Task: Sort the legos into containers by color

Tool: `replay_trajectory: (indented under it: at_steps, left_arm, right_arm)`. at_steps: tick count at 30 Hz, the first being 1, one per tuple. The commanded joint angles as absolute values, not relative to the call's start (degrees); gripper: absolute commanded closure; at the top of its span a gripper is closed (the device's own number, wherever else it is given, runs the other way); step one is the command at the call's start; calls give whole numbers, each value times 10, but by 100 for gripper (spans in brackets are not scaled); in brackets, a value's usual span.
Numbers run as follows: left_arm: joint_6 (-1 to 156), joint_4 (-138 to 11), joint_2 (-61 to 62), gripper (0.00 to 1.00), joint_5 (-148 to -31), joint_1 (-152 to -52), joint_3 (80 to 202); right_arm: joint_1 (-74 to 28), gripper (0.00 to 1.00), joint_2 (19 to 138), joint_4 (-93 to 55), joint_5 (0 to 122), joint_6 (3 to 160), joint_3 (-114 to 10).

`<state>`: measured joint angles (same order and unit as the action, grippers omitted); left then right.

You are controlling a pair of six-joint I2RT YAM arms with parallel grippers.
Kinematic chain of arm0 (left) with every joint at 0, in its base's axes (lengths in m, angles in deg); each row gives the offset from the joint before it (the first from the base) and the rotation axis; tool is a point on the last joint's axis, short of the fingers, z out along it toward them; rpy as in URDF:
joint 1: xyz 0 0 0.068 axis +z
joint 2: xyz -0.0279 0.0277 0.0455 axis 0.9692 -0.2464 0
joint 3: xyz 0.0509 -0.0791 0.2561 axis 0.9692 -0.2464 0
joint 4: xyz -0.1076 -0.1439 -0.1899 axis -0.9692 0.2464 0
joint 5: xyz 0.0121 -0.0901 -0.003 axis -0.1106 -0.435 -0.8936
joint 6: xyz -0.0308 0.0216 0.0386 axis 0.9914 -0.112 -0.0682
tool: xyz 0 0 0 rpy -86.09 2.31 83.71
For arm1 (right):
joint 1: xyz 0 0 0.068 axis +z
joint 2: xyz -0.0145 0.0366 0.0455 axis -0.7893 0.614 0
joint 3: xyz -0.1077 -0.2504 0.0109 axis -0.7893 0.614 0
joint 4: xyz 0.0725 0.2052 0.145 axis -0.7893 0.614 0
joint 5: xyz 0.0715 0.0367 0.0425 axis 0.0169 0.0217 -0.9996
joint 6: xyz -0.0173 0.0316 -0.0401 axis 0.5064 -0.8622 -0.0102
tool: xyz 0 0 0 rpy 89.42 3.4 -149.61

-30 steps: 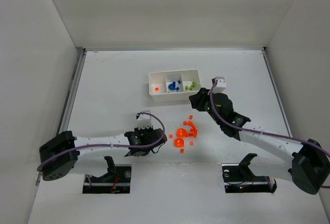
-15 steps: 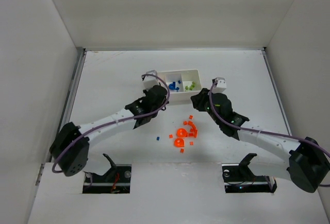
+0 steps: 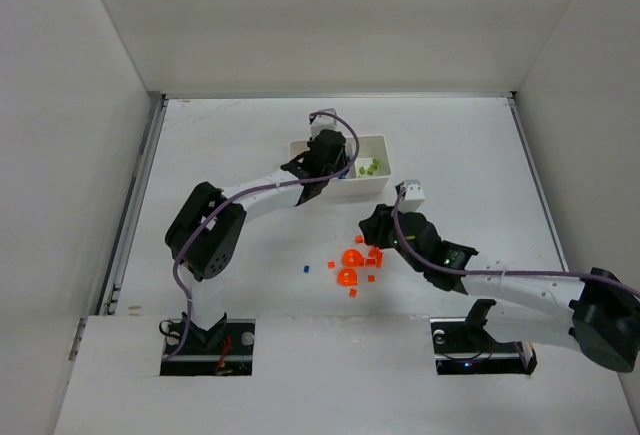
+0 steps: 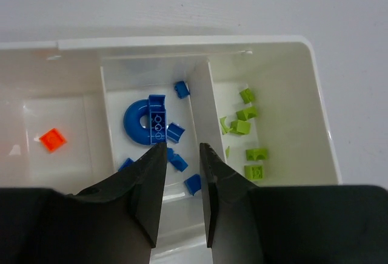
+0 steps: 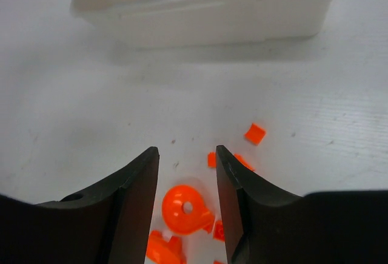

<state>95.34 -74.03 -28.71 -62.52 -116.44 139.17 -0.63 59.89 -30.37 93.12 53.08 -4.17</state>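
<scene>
The white tray stands at the back centre with three compartments. In the left wrist view the tray holds one orange brick on the left, blue bricks in the middle and green bricks on the right. My left gripper hangs over the middle compartment, open and empty. A cluster of orange bricks lies on the table. My right gripper is open and empty, low over the table, with a round orange piece on the table below it.
One small blue brick lies alone on the table left of the orange cluster. The tray's front wall is just beyond my right gripper. White walls enclose the table on three sides.
My left arm has swung from the near left of the table up to the tray's middle compartment. My right gripper has moved from beside the tray down toward the orange cluster.
</scene>
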Motion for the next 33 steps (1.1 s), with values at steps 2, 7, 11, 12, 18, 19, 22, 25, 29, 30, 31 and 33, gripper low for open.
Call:
replay_trajectory:
  at_steps: [2,7,11,12,18,19,22,25,29,30,31,33]
  left_arm:
    - [937,-765,-297,70,-644,-1160,1437]
    - [942,-780,-270,69,-645,-1163,1403]
    - [937,-797,-207,70,-640,-1178,1330]
    - [941,-799,-190,71,-640,-1182,1309]
    - [966,-799,-88,71,-634,-1219,1173]
    - [974,-796,-71,71,-632,-1225,1152]
    - [997,-785,-21,71,-628,-1239,1095]
    - [1020,-764,25,71,-622,-1249,1049]
    - [1041,-727,73,71,-618,-1255,1007]
    - [1041,-713,85,71,-616,-1258,998]
    - [1041,-706,93,71,-613,-1260,991]
    - [1045,-690,112,71,-604,-1266,976]
  right_arm:
    - [56,48,582,-257,939,513,-29]
    - [121,49,566,-191,927,462,-4]
    - [137,58,563,-183,888,432,10]
    - [142,59,563,-182,878,421,13]
    - [152,57,597,-218,852,410,22]
    - [153,56,606,-224,847,412,18]
    - [145,57,636,-254,832,430,8]
    - [133,57,664,-277,824,442,1]
    - [118,59,702,-296,816,448,-8]
    - [117,59,708,-301,816,448,-9]
    - [116,60,714,-308,817,448,-10]
    - [112,62,728,-321,818,449,-11]
